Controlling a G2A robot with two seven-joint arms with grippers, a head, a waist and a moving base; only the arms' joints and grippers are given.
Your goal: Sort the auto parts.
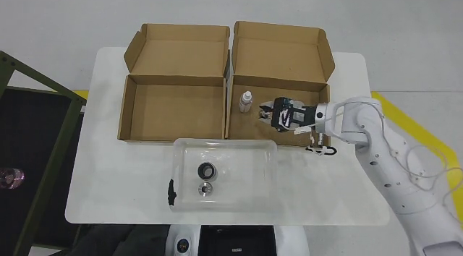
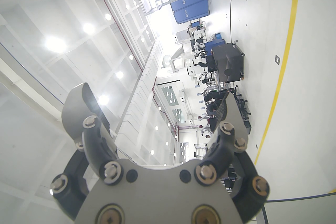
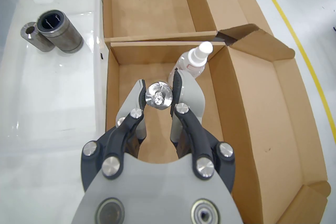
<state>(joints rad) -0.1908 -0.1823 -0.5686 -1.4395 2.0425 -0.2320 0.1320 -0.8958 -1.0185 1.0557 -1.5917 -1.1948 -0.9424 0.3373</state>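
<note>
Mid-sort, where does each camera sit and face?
Top view: above the arms, facing down at the table; right arm shows.
Left wrist: faces the hall ceiling; open left end effector shows.
Right wrist: faces down into a cardboard box; right end effector holds a metal part.
Shared: top and right wrist both show the spray bottle.

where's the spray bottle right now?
Top view: the spray bottle stands inside the right-hand cardboard box, near the wall beside the left box, just beyond the right end effector, which grips a metal part.
</note>
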